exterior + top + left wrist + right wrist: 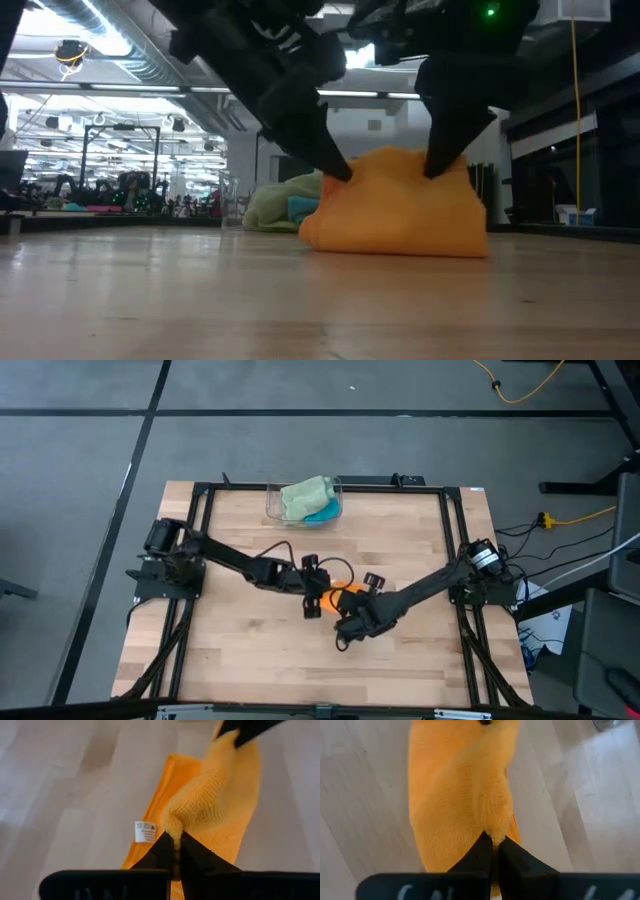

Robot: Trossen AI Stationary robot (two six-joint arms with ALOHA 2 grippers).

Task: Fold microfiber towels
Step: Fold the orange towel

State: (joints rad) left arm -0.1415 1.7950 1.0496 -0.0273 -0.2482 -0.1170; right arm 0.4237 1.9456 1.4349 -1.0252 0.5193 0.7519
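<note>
An orange microfiber towel [338, 598] stands bunched up at the middle of the table [250, 650], raised between my two grippers. My left gripper [340, 172] is shut on its upper left part, and my right gripper [436, 170] is shut on its upper right part. The towel's lower edge [400, 250] rests on the wood. A white label [145, 831] shows on one edge. A pale sage green towel [306, 495] and a teal blue one [325, 514] lie in a clear bin [272, 508] at the far side. My left gripper pinches a small bunched peak of the orange cloth [174, 831] between its two fingertips, slanting down from the table's left. The cloth hangs below the fingers with its lower part on the table. One layer or several, I cannot tell. My right gripper pinches a gathered bit of the towel's upper edge [495, 836] between its two fingertips, coming steeply from above on the right. The cloth drapes down from the fingers, and its lower part lies on the table.
The clear bin stands at the table's far edge, behind the orange towel. A black frame [445, 540] runs round the table's sides. Bare wood lies in front of the towel toward the near edge [300, 310].
</note>
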